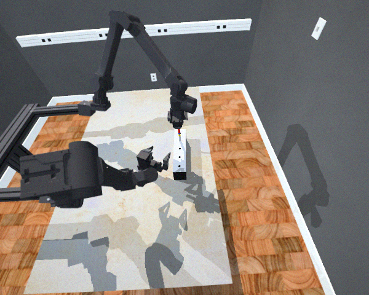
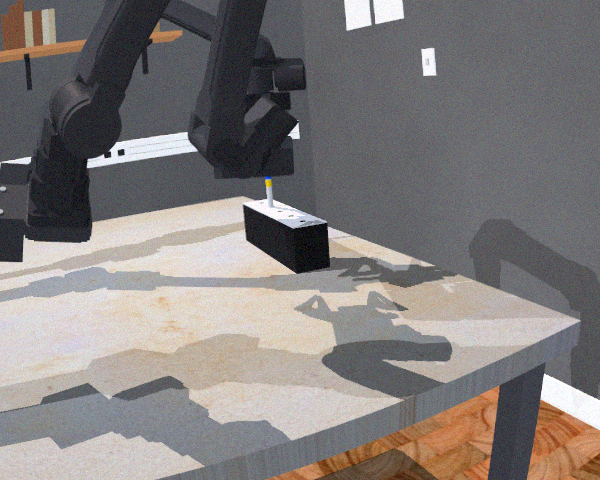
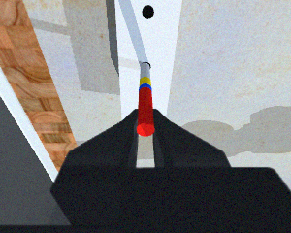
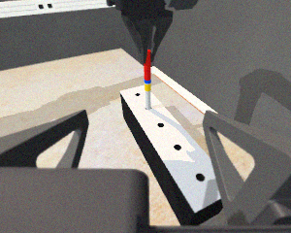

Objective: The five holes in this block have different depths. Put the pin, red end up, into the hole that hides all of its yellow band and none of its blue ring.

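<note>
The left gripper (image 1: 178, 127) (image 3: 145, 114) (image 4: 148, 63) is shut on the pin's red end. The pin (image 1: 179, 134) (image 2: 269, 193) (image 3: 145, 104) (image 4: 147, 86) stands nearly upright, red end up. Its blue ring, yellow band and some grey shaft show above the block (image 1: 176, 161) (image 2: 269, 232) (image 3: 165, 29) (image 4: 184, 165). Its lower end is at the mouth of the second hole from the block's far end; how deep it reaches is hidden. A dark sliver of rim shows beside it in the left wrist view. The right gripper (image 1: 160, 150) (image 4: 146, 113) is open and empty beside the block.
The other four holes show in the right wrist view, one beyond the pin and several nearer. The right arm stands close to the block's long side. A table edge (image 2: 409, 413) and walls bound the area; arm shadows cross the table top.
</note>
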Robot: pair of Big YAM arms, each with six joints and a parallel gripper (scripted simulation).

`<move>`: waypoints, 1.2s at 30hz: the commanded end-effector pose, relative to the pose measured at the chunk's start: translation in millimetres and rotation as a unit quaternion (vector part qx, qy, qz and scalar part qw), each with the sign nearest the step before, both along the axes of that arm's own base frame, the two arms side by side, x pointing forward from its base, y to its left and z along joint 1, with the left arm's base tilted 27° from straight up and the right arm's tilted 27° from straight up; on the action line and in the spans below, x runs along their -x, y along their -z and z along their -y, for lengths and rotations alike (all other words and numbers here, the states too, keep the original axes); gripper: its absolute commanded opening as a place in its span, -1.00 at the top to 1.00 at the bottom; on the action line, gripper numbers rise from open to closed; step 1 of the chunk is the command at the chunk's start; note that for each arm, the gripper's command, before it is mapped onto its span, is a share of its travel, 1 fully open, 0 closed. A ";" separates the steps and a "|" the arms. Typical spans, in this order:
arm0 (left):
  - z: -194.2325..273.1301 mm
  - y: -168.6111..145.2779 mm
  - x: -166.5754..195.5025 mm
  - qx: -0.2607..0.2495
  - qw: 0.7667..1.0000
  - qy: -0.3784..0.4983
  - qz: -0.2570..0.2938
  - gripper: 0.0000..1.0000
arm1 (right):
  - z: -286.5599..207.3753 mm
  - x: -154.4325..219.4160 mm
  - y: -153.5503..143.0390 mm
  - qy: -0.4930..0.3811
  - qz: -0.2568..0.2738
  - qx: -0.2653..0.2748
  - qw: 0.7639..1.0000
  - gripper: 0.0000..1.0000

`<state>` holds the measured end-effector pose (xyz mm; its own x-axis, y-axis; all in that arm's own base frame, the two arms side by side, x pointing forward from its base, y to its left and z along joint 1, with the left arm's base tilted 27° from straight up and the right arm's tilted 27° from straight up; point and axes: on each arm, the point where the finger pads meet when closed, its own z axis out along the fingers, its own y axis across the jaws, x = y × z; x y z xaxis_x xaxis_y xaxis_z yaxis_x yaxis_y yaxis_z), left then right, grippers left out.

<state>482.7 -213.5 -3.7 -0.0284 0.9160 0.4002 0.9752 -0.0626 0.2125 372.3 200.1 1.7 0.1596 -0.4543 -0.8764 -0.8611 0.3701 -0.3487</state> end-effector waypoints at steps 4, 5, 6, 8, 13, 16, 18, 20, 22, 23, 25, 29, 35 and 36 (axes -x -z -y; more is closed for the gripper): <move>23.6 -17.6 -11.4 0.006 1.000 0.019 0.008 0.90 | -1.5 -2.7 -5.9 -0.003 0.014 0.001 1.000 -1.00; 23.6 -17.6 -11.4 0.006 1.000 0.019 0.008 0.90 | -1.5 -2.7 -5.9 -0.003 0.014 0.001 1.000 -1.00; 18.3 -11.7 -14.2 0.005 1.000 0.013 0.004 0.90 | -1.5 -2.7 -5.9 -0.003 0.014 0.001 1.000 -1.00; 15.9 -11.3 -15.2 0.004 1.000 0.010 0.004 0.90 | -1.5 -2.7 -5.9 -0.003 0.014 0.001 1.000 -1.00; 16.5 -11.2 -16.4 0.004 1.000 0.007 0.003 0.90 | -1.5 -2.7 -5.9 -0.003 0.014 0.001 1.000 -1.00; 5.9 -2.2 -12.1 -0.001 1.000 0.008 -0.006 0.90 | -1.5 -2.7 -5.9 -0.003 0.014 0.001 1.000 -1.00; 3.9 -3.2 -14.2 0.002 1.000 0.007 -0.003 0.90 | -1.5 -2.7 -5.9 -0.003 0.014 0.001 1.000 -1.00; 2.4 -0.2 -16.4 0.005 1.000 0.005 -0.001 0.90 | -1.5 -2.7 -5.9 -0.003 0.014 0.001 1.000 -1.00; 2.4 -0.2 -16.4 0.005 1.000 0.005 -0.001 0.90 | -1.5 -2.7 -5.9 -0.003 0.014 0.001 1.000 -1.00; 3.0 1.8 -15.9 0.003 1.000 0.006 -0.001 0.90 | -1.5 -2.7 -5.9 -0.003 0.014 0.001 1.000 -1.00; 1.3 5.5 -16.3 0.000 1.000 0.006 0.000 0.90 | -1.5 -2.7 -5.9 -0.003 0.014 0.001 1.000 -1.00; -0.5 9.5 -17.2 -0.001 1.000 0.005 0.003 0.90 | -1.5 -2.7 -5.9 -0.003 0.014 0.001 1.000 -1.00; -6.7 10.9 -14.5 0.005 1.000 0.005 0.006 0.90 | -1.5 -2.7 -5.9 -0.003 0.014 0.001 1.000 -1.00; -6.9 16.7 -13.9 0.003 1.000 0.006 0.003 0.90 | -1.5 -2.7 -5.9 -0.003 0.014 0.001 1.000 -1.00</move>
